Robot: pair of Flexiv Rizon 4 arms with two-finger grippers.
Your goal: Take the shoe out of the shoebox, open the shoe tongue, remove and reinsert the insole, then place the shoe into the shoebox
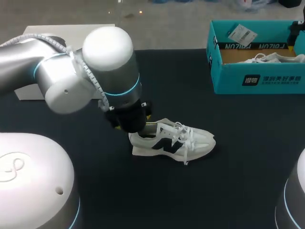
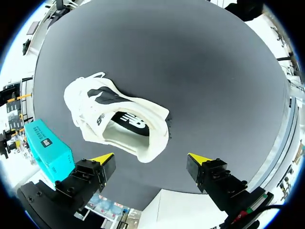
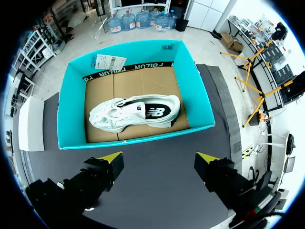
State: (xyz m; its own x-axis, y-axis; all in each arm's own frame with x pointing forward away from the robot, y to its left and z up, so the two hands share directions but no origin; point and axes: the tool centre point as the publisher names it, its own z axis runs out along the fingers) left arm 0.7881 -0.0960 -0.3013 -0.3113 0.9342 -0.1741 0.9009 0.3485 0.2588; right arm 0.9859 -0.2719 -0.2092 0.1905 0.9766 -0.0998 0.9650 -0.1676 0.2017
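Left pincer hangs spread wide just above the heel of the shoe, pinching nothing. One finger stands to each side of the heel, and neither touches it as far as I can tell. The shoe sits upright on its sole on the table, out of the box.

Its long axis runs slantwise across this pincer's view. The heel is nearest, under the gap between the fingers. Next comes the mouth with the dark insole showing, then the tongue and laces, with the toe farthest out. So the line between the fingers runs slantwise to the shoe, closer to its length than its width. From overhead, the heel points toward my left side and the toe toward my right.

Right pincer is likewise spread and holds nothing. It hovers over the box at the table's far right, where a second shoe lies on the cardboard floor, well apart from the shoe on the table.

Left arm is plainly the nearer one. I judge that the tongue and insole work comes next. The mouth lies just ahead of the left fingers, so a short advance along the shoe's axis should reach it. The right arm would have to cross much of the table to steady the toe.
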